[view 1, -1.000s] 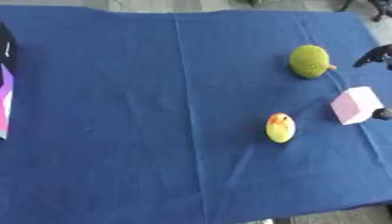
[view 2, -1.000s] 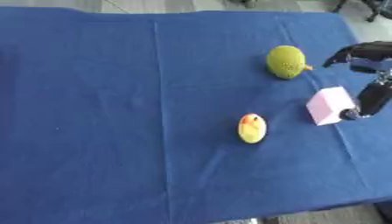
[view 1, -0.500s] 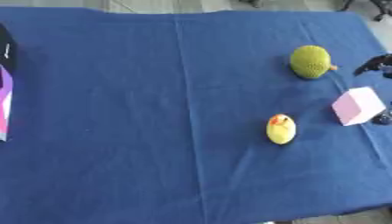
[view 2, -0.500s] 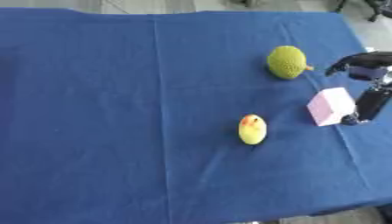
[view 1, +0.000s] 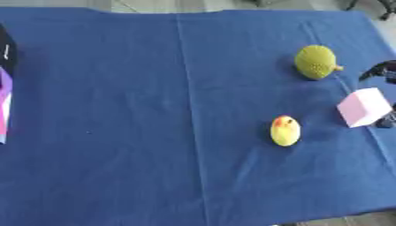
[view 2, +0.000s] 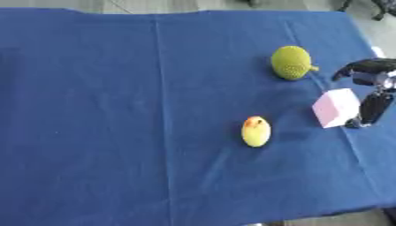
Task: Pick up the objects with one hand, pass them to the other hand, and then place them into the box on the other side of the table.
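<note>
Right eye view shows my right robot hand (view 2: 370,95) at the counter's (view 2: 116,88) right edge, just beside the pink block (view 2: 336,107). Since a second ago the hand has slid a little closer, so one dark finger now sits right by the block's side and the thumb hooks above it. The fingers are spread around the block, not closed on it yet. So I think the grab is about to start. The green bumpy ball (view 2: 291,62) and the yellow duck (view 2: 256,131) lie untouched nearby. I see a purple and pink thing (view 1: 4,103) at the far left edge, maybe the box. My left robot hand shows nowhere.
</note>
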You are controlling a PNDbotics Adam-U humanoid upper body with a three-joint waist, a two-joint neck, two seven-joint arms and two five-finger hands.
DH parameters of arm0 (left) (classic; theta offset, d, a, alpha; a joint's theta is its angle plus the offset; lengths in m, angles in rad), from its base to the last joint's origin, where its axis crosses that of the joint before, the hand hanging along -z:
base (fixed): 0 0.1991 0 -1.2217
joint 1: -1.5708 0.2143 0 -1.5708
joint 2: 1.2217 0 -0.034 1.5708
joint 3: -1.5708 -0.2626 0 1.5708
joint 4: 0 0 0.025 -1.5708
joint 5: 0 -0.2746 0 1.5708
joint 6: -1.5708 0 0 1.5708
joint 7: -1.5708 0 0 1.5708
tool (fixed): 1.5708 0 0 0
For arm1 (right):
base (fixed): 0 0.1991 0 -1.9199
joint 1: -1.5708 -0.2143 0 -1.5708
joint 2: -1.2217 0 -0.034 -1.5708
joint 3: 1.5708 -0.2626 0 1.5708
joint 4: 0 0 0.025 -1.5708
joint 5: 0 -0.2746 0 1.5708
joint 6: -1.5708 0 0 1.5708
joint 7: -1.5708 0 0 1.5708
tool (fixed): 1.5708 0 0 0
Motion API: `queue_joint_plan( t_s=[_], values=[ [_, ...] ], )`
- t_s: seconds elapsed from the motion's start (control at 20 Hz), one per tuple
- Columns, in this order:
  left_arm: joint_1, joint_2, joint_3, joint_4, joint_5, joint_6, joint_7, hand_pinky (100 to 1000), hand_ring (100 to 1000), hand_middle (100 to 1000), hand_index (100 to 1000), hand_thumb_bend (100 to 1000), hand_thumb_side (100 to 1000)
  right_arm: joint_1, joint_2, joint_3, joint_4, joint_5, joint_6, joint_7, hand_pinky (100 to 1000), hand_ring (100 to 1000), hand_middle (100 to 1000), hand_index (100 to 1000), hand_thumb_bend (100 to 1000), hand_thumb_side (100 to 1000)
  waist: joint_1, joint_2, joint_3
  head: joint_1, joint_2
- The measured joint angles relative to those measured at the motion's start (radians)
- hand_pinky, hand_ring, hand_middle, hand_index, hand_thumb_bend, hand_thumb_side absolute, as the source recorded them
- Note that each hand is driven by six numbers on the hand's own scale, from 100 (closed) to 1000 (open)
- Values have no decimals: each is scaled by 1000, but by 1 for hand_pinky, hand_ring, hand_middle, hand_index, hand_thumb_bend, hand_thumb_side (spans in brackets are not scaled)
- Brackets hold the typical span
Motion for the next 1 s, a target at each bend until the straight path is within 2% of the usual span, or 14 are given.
queue_joint_plan(
  t_s=[0.65, 1.0],
  values=[
    [-2, 0, 0, -4, 1, 1, -3, 690, 727, 746, 897, 209, 910, -29, 27, 12, 85, 33, -7, -7, 948, 951, 923, 919, 497, 100, 2, 6, 6, -13, -1],
    [-2, 0, -2, -4, 2, 3, -6, 690, 728, 746, 897, 209, 911, -38, 41, 19, 96, 29, -13, -12, 948, 948, 900, 909, 484, 100, 4, 11, 7, -13, -1]
  ],
)
